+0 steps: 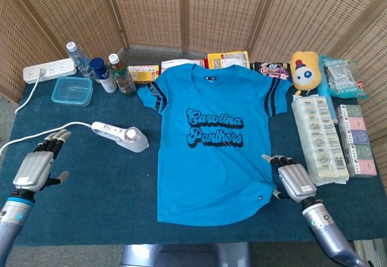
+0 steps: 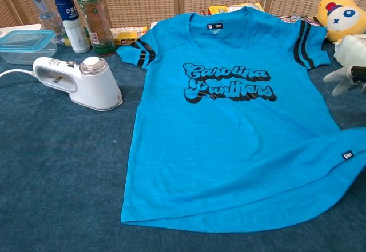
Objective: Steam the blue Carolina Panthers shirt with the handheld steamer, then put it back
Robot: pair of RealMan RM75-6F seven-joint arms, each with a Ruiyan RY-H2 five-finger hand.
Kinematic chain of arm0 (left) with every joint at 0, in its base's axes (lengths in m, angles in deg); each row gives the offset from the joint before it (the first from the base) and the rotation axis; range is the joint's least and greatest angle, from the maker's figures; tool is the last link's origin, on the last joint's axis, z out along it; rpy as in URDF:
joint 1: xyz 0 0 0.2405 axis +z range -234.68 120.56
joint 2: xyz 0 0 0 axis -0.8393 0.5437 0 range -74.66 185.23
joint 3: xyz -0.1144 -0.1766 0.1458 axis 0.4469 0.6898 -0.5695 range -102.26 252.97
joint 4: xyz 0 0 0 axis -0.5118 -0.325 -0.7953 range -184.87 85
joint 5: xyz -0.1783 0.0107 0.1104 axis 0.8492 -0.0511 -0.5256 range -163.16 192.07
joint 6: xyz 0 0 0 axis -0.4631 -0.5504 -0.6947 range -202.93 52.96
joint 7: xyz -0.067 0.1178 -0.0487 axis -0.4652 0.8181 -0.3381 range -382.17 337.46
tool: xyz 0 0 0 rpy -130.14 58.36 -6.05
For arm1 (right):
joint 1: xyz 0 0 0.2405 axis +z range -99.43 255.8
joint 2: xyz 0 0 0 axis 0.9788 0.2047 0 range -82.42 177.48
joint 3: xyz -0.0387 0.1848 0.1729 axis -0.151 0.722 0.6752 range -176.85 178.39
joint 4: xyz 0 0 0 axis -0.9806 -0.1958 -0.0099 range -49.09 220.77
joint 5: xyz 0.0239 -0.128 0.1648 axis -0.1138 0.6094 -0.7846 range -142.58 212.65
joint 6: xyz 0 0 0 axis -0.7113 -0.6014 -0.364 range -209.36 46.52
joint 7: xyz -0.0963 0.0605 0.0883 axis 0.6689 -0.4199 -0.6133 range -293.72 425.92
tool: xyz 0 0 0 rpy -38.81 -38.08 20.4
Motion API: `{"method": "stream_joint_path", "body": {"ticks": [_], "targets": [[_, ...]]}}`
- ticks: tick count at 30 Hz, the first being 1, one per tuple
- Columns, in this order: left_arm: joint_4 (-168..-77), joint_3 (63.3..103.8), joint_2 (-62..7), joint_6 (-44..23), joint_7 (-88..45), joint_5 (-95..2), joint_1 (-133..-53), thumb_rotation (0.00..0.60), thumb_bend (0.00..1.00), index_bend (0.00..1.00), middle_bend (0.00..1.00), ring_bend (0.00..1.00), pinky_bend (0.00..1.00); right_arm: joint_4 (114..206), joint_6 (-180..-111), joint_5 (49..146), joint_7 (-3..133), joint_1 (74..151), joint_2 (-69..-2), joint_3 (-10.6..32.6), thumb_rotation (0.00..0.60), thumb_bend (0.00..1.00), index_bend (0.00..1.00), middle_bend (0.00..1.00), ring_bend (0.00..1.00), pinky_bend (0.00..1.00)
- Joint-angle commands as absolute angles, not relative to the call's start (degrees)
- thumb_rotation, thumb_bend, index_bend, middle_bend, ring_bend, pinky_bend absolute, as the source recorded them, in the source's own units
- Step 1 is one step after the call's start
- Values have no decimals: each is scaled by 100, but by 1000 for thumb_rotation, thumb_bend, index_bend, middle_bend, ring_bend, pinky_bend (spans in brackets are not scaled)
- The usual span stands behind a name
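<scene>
- Teal felt tabletop [image 1: 121, 182] carrying everything, spread wide enough for a garment laid full length.
- Blue Carolina Panthers shirt [image 1: 211, 140] lying flat at centre, print up, collar far and hem near; near right hem corner pulled out flat toward the right hand, likely to leave an even face for steaming.
- White handheld steamer [image 1: 119, 135] standing upright on its base just left of the shirt, cord trailing away left toward the power strip [image 1: 49, 71]; untouched, within the left arm's reach.
- Right hand [image 1: 293, 179] just beside the shirt's right edge, fingers spread, holding the near right hem corner.
- Left hand [image 1: 37, 165] near the left edge, well apart from the steamer, fingers loose and empty.
- Bottles [image 1: 115, 73] and a clear lidded box [image 1: 71, 90] kept far left, off the cloth.
</scene>
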State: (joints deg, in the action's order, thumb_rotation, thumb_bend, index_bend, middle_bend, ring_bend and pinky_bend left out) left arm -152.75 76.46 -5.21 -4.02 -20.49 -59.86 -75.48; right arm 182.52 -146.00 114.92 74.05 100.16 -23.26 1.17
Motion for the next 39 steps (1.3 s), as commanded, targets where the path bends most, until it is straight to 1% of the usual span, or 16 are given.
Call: {"method": "stream_joint_path", "body": {"ticks": [1,4,10,17,23,26,31,35,39], "targets": [[-15275,7625,-473,-354,-2084,-6009,-7477,600,271,0,24,0,149,18161,-14600,11477,7478,9996,-2340,104,600,281,68,185,140,153],[-15315,7624,-416,-308,-2097,-6021,-7412,600,271,0,24,0,149,18043,-14613,11474,7538,9966,-2360,84,600,264,55,164,114,121],[-15337,7632,-348,-241,-2102,-5989,-7298,600,271,0,24,0,149,17900,-14688,11459,7529,9885,-2288,84,600,227,35,143,86,95],[-15273,7616,-373,-25,-2176,-6017,-7081,600,270,0,24,0,149,17796,-14912,11499,7299,9705,-2171,83,600,220,34,144,85,94],[-15123,7581,-476,24,-2367,-5975,-6914,600,262,0,24,0,149,17769,-15224,11331,7013,9525,-2207,270,600,218,40,156,97,114],[-15071,7539,-560,133,-2401,-6052,-6806,600,262,0,24,0,149,17732,-15409,11303,6936,9432,-2237,344,599,230,62,168,113,138],[-14982,7460,-711,463,-2416,-6328,-6600,600,261,0,28,0,159,17734,-15714,11286,6854,9239,-2259,388,600,251,138,195,142,171],[-15015,7223,-791,877,-2423,-6767,-6287,600,261,0,46,0,159,17754,-16124,11354,6809,8980,-2271,380,600,252,168,220,161,182],[-14983,7141,-855,1108,-2364,-7025,-6129,600,262,0,61,0,159,17783,-16280,11470,6785,8858,-2250,344,600,253,188,239,175,186]]}}
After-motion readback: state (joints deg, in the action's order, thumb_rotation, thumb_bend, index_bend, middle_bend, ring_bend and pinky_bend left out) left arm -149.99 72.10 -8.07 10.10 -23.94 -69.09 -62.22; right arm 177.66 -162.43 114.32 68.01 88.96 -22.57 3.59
